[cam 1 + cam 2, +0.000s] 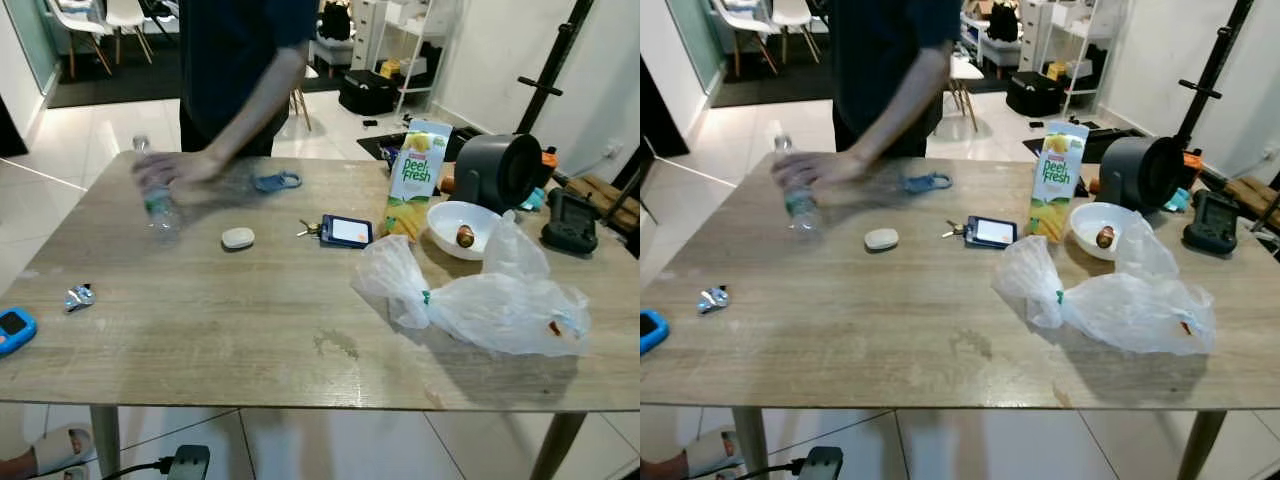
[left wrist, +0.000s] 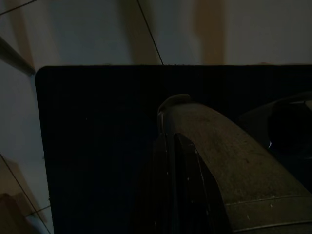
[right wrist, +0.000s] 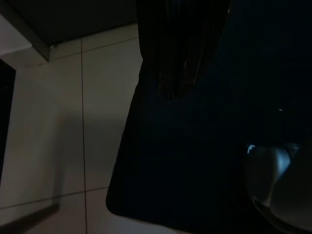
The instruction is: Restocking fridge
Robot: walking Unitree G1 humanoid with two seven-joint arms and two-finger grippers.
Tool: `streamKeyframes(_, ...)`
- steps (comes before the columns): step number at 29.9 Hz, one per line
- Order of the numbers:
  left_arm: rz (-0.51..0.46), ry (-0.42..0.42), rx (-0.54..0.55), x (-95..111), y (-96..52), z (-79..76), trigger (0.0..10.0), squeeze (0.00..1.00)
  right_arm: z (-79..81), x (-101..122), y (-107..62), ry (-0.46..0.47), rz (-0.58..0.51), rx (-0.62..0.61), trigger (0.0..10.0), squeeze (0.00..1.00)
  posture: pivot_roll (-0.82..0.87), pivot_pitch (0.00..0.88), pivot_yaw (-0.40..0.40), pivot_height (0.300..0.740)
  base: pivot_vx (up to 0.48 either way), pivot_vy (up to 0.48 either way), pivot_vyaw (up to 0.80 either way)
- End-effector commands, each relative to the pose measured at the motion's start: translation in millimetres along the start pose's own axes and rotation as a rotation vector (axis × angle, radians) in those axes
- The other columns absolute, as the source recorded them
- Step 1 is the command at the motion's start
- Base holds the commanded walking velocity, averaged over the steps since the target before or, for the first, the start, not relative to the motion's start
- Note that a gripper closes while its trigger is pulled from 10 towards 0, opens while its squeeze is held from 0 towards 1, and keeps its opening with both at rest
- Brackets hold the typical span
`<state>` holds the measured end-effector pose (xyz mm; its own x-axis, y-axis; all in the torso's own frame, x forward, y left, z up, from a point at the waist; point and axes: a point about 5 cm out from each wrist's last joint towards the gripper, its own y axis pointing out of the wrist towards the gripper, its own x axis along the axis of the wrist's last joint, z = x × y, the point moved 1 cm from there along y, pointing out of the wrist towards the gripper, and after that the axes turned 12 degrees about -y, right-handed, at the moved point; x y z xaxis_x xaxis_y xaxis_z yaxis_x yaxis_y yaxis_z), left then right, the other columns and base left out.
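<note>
A tall green and yellow juice carton [image 1: 417, 176] stands upright at the far right of the wooden table [image 1: 240, 330]. A clear water bottle [image 1: 155, 196] stands at the far left, blurred, with a person's hand [image 1: 180, 170] on it. A white bowl [image 1: 462, 228] holding a small brown item sits beside the carton. Crumpled clear plastic bags [image 1: 480, 295] lie in front of the bowl. Both arms hang below the table in shadow. My left gripper [image 2: 171, 105] and my right gripper [image 3: 173, 92] each show dark fingers pressed together over a dark, flat base, holding nothing.
A person in dark clothes [image 1: 240, 60] stands behind the table's far edge. On the table lie a white oval item [image 1: 238, 237], a blue card holder with keys [image 1: 345, 231], a blue clip [image 1: 277, 181], a blue device [image 1: 14, 329] and a dark round appliance [image 1: 497, 170].
</note>
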<state>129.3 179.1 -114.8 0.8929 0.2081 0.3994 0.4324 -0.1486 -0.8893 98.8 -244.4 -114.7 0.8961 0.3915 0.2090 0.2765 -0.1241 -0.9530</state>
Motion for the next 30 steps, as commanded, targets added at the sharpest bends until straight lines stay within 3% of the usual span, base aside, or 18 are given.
streamKeyframes(1,0.071,-0.004,-0.006,-18.3,-1.3,-1.6,10.0,0.00,0.7,-0.1,0.0,-0.006,-0.001,0.003,10.0,0.00,0.05,0.000,-0.049,0.740,0.000,0.000,0.00)
streamKeyframes(9,0.079,-0.010,-0.004,-20.9,-1.4,-2.3,10.0,0.00,3.1,-1.7,0.1,-0.004,0.003,0.009,10.0,0.00,0.05,0.000,-0.050,0.740,0.000,-0.342,0.00)
streamKeyframes(30,0.045,0.027,0.000,-12.0,-0.1,-2.9,10.0,0.00,8.4,6.9,1.1,0.008,-0.028,0.017,10.0,0.00,0.05,0.000,-0.042,0.740,0.000,0.000,0.00)
